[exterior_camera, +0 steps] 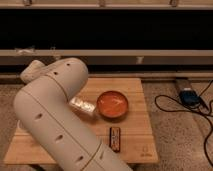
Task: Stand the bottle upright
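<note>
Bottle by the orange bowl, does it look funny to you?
Yes. The bottle is held tipped on its side above the wooden table, just left of the orange bowl, not standing up. No spill shows. The gripper is not in view; only the big white arm shows, close beside the bottle.

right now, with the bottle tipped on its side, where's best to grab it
No new grab is needed: the bottle is already held, lifted off the table close beside the bowl. The gripper is hidden behind the arm.
</note>
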Robot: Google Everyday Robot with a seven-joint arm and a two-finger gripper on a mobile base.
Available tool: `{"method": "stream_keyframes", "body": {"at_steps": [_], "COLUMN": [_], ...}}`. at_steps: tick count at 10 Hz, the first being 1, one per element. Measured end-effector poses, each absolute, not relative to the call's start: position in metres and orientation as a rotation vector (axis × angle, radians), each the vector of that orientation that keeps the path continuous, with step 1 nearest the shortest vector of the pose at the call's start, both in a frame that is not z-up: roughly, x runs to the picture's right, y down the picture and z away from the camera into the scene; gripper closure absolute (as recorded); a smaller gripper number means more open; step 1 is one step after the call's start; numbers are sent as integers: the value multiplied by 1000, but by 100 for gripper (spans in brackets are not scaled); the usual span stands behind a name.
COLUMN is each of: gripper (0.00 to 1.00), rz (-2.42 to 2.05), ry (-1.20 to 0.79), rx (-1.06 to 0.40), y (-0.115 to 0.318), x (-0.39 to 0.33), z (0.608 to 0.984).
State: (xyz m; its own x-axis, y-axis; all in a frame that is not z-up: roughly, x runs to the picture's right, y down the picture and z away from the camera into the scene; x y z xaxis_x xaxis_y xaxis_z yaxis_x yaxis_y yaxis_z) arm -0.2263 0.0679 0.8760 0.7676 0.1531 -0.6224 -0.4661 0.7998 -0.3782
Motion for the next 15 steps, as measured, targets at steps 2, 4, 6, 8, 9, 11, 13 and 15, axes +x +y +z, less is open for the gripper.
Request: {"method": "stream_keyframes", "body": {"at_steps": [2,4,6,8,9,11,13,15], "gripper": [100,100,100,100,100,100,100,100], "rz": [455,553,580,622,633,665,679,689], "ry": [544,440,376,278,237,148,64,-18], "rx": [-511,-490,-486,-470,-465,-428,-392,-376], "y": [55,43,35,11,1,-27,-44,-50], "x": [-222,-213,-213,-200,-200,-195,-196,-201], "z": [865,856,850,836,830,814,801,798]}}
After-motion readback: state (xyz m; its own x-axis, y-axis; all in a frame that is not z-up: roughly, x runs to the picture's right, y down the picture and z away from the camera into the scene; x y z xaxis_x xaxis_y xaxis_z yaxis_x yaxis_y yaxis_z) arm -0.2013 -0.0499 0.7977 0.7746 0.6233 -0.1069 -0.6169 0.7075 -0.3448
